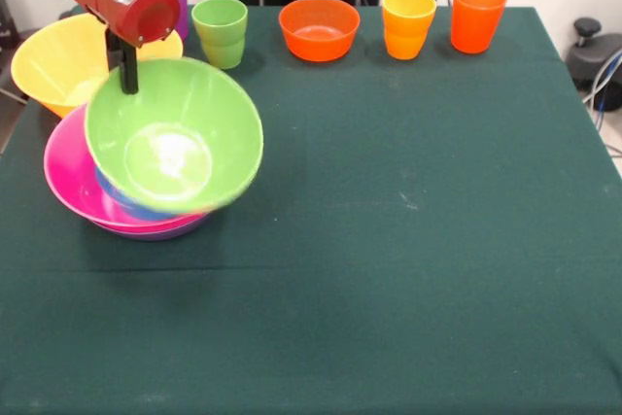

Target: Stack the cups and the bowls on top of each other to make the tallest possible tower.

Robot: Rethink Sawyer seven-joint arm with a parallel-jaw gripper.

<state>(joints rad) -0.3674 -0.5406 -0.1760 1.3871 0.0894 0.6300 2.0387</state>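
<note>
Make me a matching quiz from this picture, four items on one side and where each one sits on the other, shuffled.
Items:
1. green bowl
2. yellow bowl
3. orange bowl
4. orange cup

Places:
A. alone at the table's far edge, between two cups
B. tilted on the pile, under the gripper
C. furthest right in the back row
D. at the left edge, behind the pink bowl

Pairs: 1-B, 2-D, 3-A, 4-C

We see a light green bowl (175, 148) tilted over a pink bowl (73, 187), with blue (131, 207) and purple (160, 232) showing beneath; behind it a yellow bowl (58, 65), and beyond, an orange bowl (319, 28), on a dark green desk (408, 259)
</note>
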